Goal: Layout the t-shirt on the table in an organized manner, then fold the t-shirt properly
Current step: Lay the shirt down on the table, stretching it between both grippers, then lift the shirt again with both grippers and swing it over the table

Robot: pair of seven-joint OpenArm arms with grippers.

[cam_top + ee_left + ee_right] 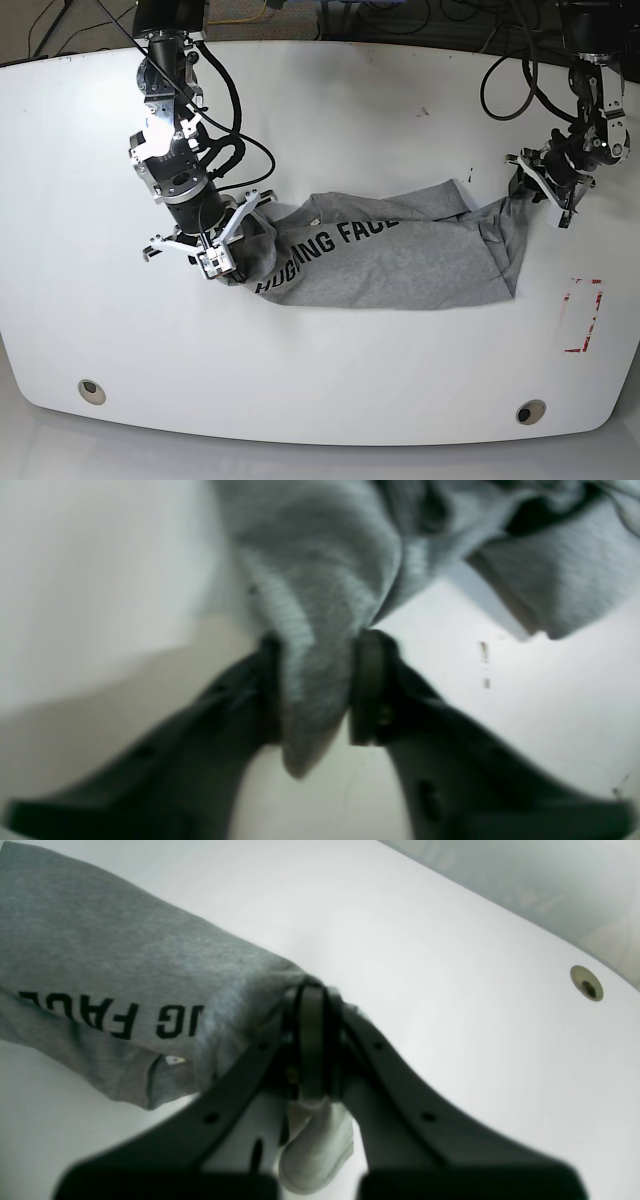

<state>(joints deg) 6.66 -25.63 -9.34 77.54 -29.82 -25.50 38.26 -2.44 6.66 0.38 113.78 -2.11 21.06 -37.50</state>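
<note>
T-shirt: the grey t-shirt (400, 255) lies bunched and twisted across the middle of the white table (330, 130), black lettering facing up, running from centre-left to centre-right of the base view.
Right gripper: the right gripper (311, 1040), at centre-left of the base view, has its fingers pressed fully together on a fold of the t-shirt's end; a small lobe of cloth pokes out below them in the right wrist view.
Left gripper: the left gripper (315, 690), at the right of the base view, has its fingers narrowed around a tongue of grey cloth at the opposite end, and the cloth fills the gap between them.
Handling: the cloth looks light, soft and limp, likely to sag and drape between the 2 grips, not slippery or fragile.
Where to hold: a single-layer edge, such as hem corners or shoulders, would probably spread it flatter than these bunched folds.
Nearby mark: a red-outlined rectangle (583, 315) sits at the table's lower right, clear of the shirt.
</note>
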